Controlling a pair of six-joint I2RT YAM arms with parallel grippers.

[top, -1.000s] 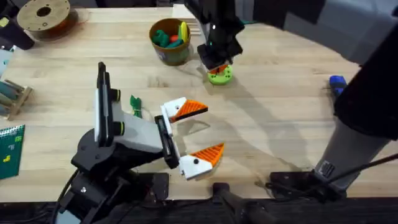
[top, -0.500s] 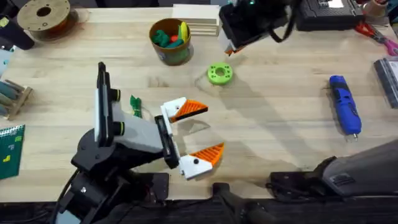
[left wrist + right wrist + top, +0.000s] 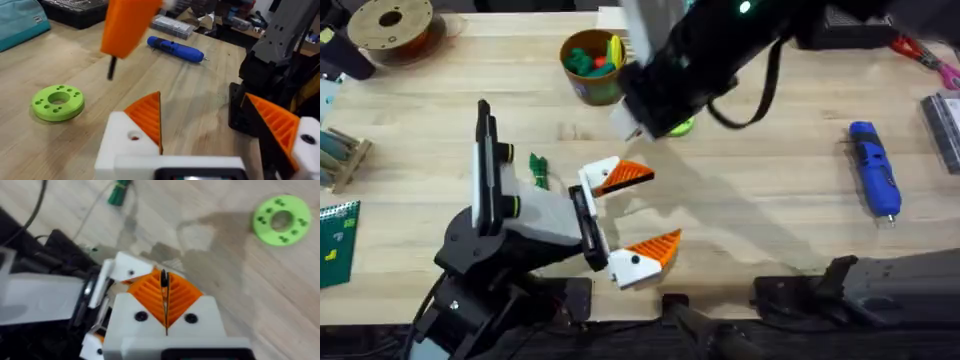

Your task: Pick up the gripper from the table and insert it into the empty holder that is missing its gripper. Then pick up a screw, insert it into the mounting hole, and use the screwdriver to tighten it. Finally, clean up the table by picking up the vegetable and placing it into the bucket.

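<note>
My left gripper (image 3: 663, 207) rests open near the table's front, an orange wedge gripper (image 3: 625, 177) seated in each white holder (image 3: 601, 168). In the left wrist view the near holder (image 3: 122, 145) shows a small mounting hole beside its wedge (image 3: 148, 119). My right gripper (image 3: 164, 282) hangs just above that holder (image 3: 131, 270), its orange pads shut on a thin black screw (image 3: 163, 278). The left wrist view shows the screw (image 3: 112, 68) hanging under those pads (image 3: 127, 22). The blue screwdriver (image 3: 875, 168) lies at the right. The dark-green vegetable (image 3: 537, 168) lies just behind the left gripper. The bucket (image 3: 592, 66) stands at the back.
A lime-green ring disc (image 3: 682, 126) lies partly under my right arm (image 3: 710, 60), near the bucket. A brown filament spool (image 3: 390, 24) sits at the back left corner. Small wooden and green items lie at the left edge. Bare wood lies between the left gripper and the screwdriver.
My right arm has swung from the back of the table down and left toward my left gripper, now covering part of the green disc. The left arm has not moved.
</note>
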